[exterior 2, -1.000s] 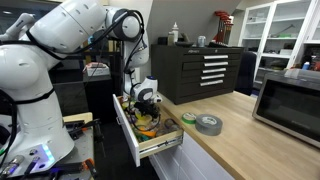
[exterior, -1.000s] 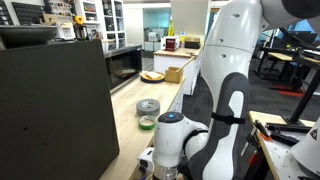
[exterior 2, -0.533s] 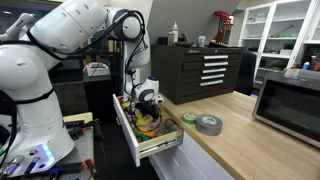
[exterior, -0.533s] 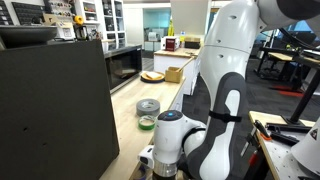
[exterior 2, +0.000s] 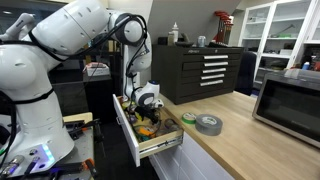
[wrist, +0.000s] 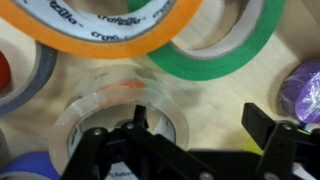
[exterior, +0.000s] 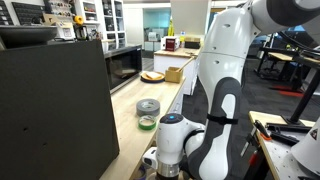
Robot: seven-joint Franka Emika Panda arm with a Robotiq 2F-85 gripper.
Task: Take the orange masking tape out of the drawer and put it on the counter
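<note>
The orange masking tape point(wrist: 100, 30) lies flat in the drawer, at the top left of the wrist view. My gripper point(wrist: 200, 125) is open and empty just above the drawer's wooden floor. One finger is over a clear tape roll point(wrist: 90, 110), the other over bare wood, and both are short of the orange roll. In an exterior view the gripper point(exterior 2: 147, 104) hangs inside the open drawer point(exterior 2: 160, 146), with yellow-orange showing beneath it point(exterior 2: 147, 127). The beige counter point(exterior 2: 240, 140) runs beside the drawer.
A large green tape roll point(wrist: 240, 50) and a purple roll point(wrist: 305, 85) lie in the drawer. A grey duct tape roll point(exterior 2: 208, 123) and a small green roll point(exterior 2: 188, 119) sit on the counter. A microwave point(exterior 2: 290, 100) stands farther along. A black box point(exterior: 55, 110) fills the left.
The arm has shifted slightly over the drawer. The gripper stays open and has taken hold of nothing.
</note>
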